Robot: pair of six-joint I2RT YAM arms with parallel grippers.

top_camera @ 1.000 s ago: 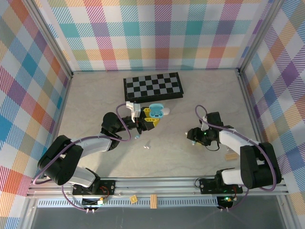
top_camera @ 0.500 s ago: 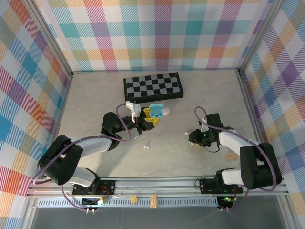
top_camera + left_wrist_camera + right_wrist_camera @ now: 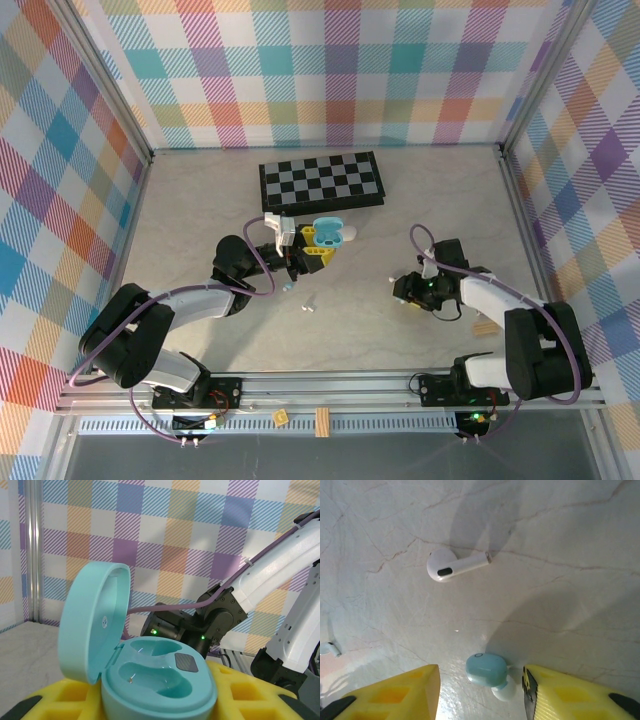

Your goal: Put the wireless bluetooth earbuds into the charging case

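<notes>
My left gripper (image 3: 316, 247) is shut on a light blue charging case (image 3: 155, 680), holding it upright between its yellow fingers (image 3: 47, 702). The lid (image 3: 95, 620) stands open and both sockets are empty. My right gripper (image 3: 480, 692) is low over the table at the right (image 3: 402, 290) and is open. A light blue earbud (image 3: 487, 670) with a white tip lies on the table between the jaws, close to the right finger (image 3: 570, 695) and apart from the left one. A white stemmed earbud (image 3: 452, 565) lies farther ahead. Two more earbuds (image 3: 308, 305) lie below the case.
A black-and-white chessboard (image 3: 321, 181) lies at the back of the table. A small wooden block (image 3: 485, 327) sits beside the right arm. Plaid walls close in three sides. A small white piece (image 3: 330, 649) shows at the left edge of the right wrist view.
The right gripper has shifted slightly over the table near the blue earbud. The left arm and the case have stayed still.
</notes>
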